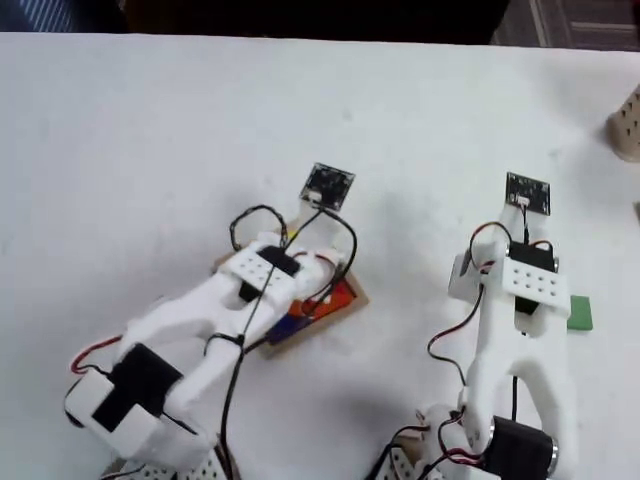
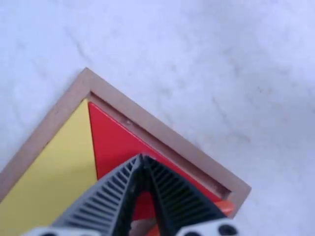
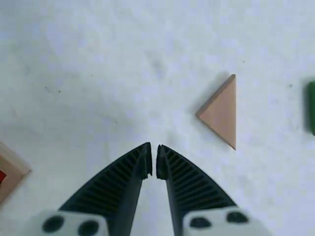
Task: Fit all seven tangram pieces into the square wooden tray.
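Observation:
The square wooden tray [image 2: 147,123] lies on the white table with a yellow piece [image 2: 54,167] and a red piece [image 2: 115,142] in it; an orange piece [image 2: 227,208] peeks at its rim. My left gripper [image 2: 142,160] is shut, its tips over the red piece with nothing between them. In the high view the left arm [image 1: 265,275] covers most of the tray [image 1: 357,298]. My right gripper [image 3: 153,151] is shut above bare table, empty. Beyond it to one side lies a plain wooden triangle [image 3: 221,110], with a green piece [image 3: 311,108] farther off.
In the high view the green piece [image 1: 579,312] lies beside the right arm [image 1: 520,290]. A corner of the tray [image 3: 10,172] edges into the right wrist view. A perforated beige object [image 1: 627,125] stands at the table's far right edge.

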You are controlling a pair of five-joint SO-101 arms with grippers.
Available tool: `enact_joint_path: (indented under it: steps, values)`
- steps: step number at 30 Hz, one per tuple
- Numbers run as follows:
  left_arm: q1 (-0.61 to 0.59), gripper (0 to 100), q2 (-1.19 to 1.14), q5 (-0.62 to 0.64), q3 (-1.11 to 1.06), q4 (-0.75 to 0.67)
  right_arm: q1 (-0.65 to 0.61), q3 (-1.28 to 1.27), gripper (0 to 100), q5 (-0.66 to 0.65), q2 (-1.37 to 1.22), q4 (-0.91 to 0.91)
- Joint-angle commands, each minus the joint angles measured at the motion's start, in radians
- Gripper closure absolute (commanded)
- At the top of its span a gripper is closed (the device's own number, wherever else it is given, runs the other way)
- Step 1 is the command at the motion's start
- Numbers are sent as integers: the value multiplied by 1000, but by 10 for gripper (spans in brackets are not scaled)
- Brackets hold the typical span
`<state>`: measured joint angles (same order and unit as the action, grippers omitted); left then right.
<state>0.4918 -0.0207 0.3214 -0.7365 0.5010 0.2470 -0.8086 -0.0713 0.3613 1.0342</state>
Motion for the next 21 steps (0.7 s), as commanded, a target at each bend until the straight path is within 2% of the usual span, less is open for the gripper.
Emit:
enact_joint_path:
  steps: [1, 8, 13, 21]
  values:
    - [15, 977, -28, 5, 74, -9, -7, 5, 981, -14, 25, -13]
    - [13, 977, -179, 11, 206, -28, -5, 5, 981, -14, 25, -13]
    - [13, 977, -156, 8, 219, -26, -5, 5, 981, -14, 25, -13]
    - [-30, 977, 166, 3, 150, 238, -10, 5, 981, -14, 25, -13]
